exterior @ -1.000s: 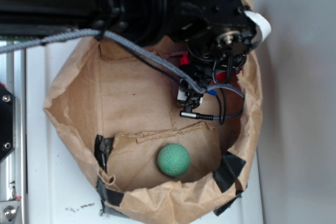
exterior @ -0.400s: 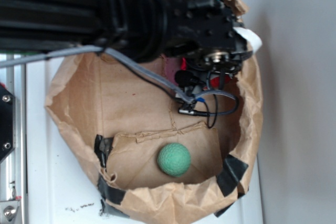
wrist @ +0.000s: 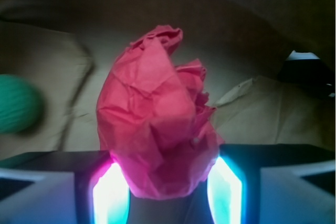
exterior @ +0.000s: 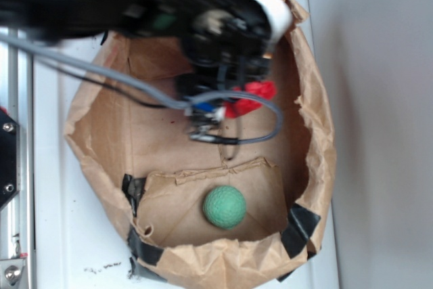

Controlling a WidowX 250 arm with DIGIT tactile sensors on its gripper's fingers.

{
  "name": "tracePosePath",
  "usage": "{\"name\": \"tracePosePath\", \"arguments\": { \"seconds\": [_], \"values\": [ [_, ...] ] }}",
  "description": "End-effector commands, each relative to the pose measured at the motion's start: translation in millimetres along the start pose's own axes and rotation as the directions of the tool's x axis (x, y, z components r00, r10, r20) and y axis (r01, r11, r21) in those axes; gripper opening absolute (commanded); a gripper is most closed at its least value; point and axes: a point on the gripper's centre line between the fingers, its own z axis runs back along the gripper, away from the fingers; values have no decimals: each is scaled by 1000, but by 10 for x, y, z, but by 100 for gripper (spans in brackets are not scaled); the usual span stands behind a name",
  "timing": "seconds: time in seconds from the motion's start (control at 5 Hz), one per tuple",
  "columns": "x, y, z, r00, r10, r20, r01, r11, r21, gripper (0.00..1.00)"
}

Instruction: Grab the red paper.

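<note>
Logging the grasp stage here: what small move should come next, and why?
Probably a short lift straight up. In the wrist view the gripper is shut on the red paper, which fills the space between its fingers, while the bag walls surround it and the green ball sits apart.

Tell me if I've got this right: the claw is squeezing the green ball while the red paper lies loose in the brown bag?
Reversed. The wrist view shows the gripper clamped on the red paper, while the green ball lies loose in the brown paper bag.
</note>
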Motion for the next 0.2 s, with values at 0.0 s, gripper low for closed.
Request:
{"name": "tracePosePath", "arguments": {
  "seconds": [0.0],
  "values": [
    [-125,-149,473,996,-38,76,38,999,-9,0]
  ]
}}
